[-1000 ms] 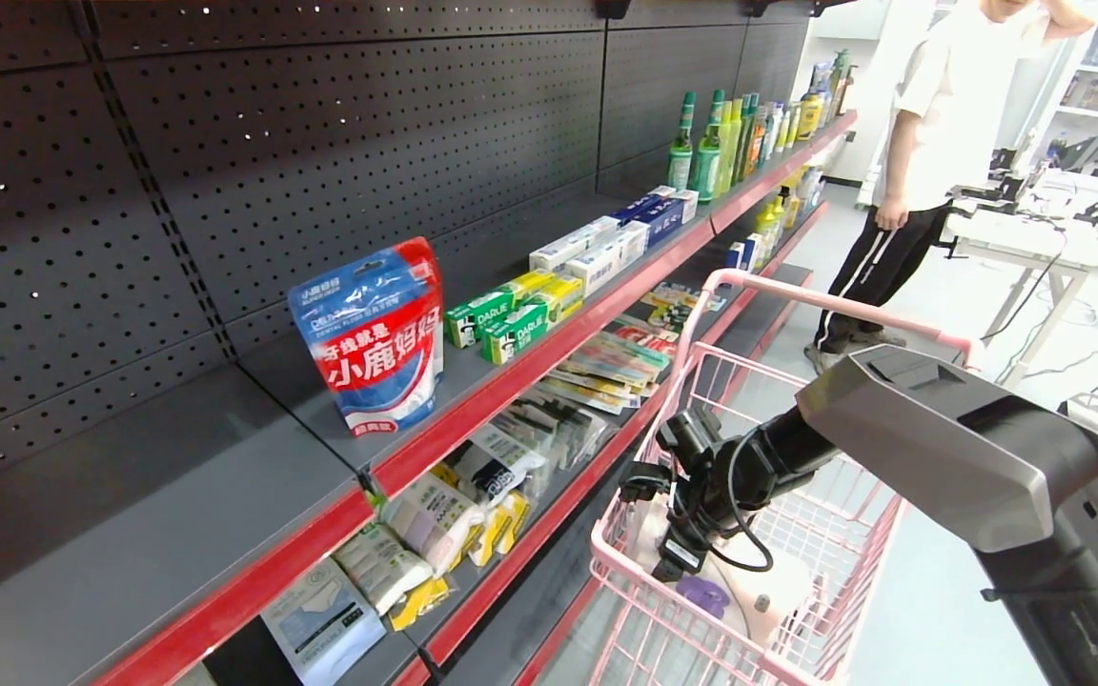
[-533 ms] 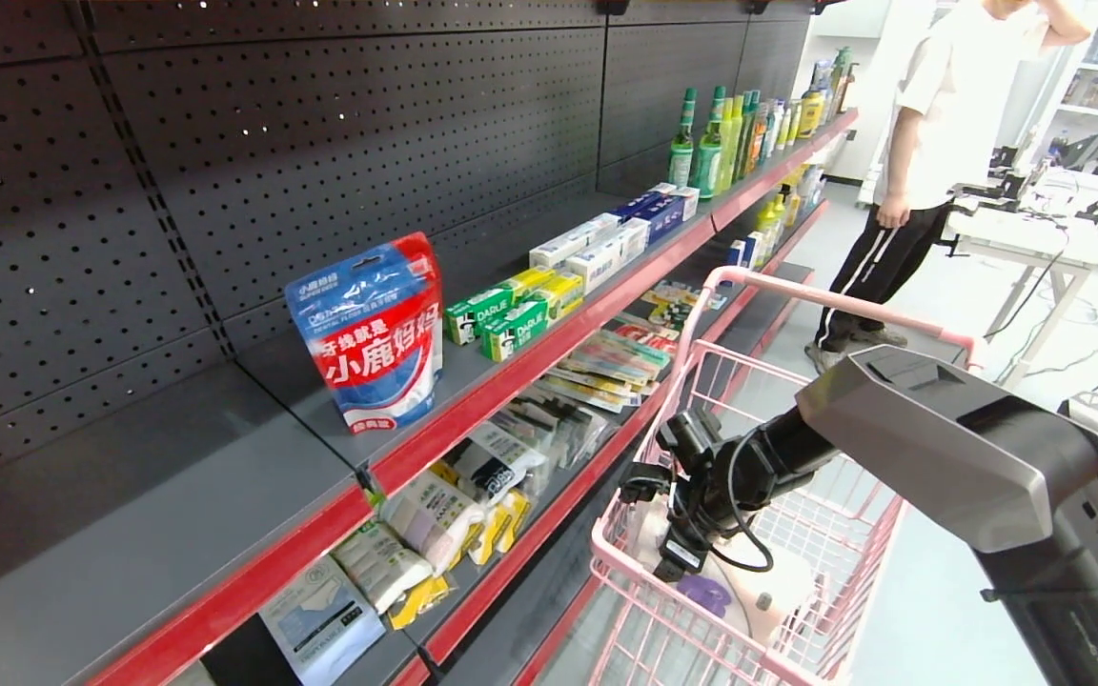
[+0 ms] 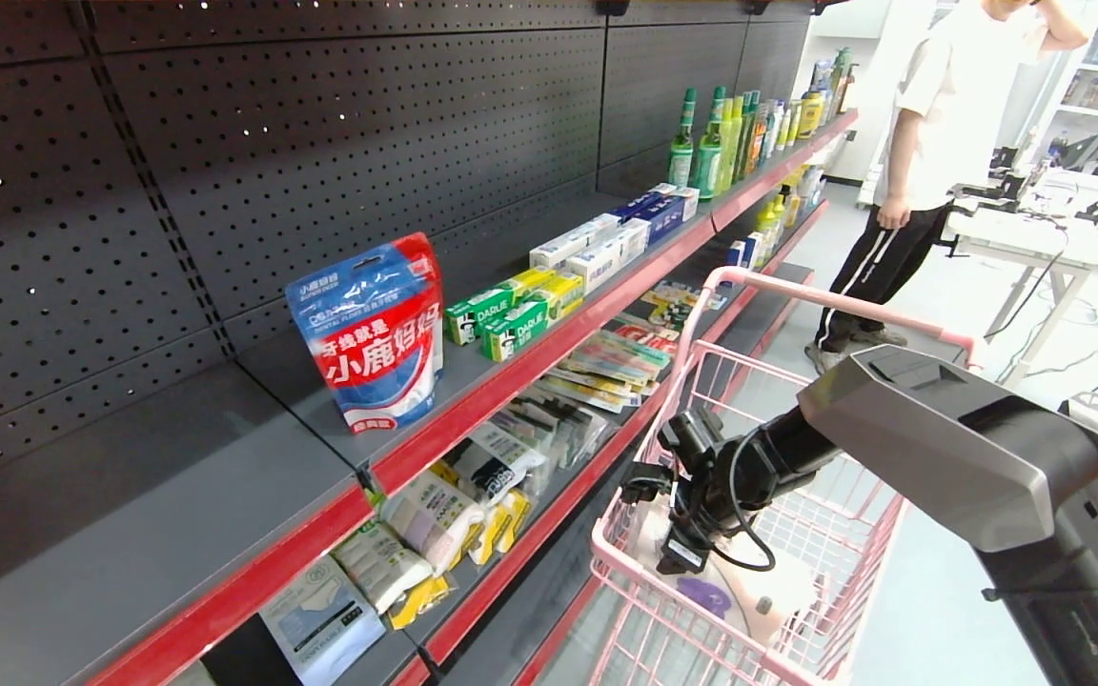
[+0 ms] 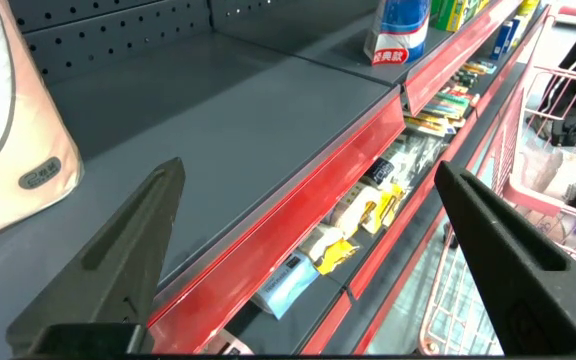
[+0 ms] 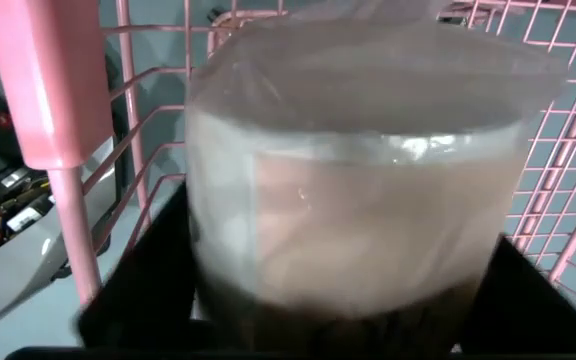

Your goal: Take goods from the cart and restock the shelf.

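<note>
Barely anything differs from a second ago. We see the right claw (image 3: 681,557) down in the cart (image 3: 797,300), same spot give or take a hair, right on the pack (image 3: 749,586) lying in there. We can't tell if it's actually gripping the pack. The left claw (image 4: 308,170) hangs wide open over the bare shelf (image 3: 177,505), with another pack (image 4: 8,120) standing on the shelf just beside it.
</note>
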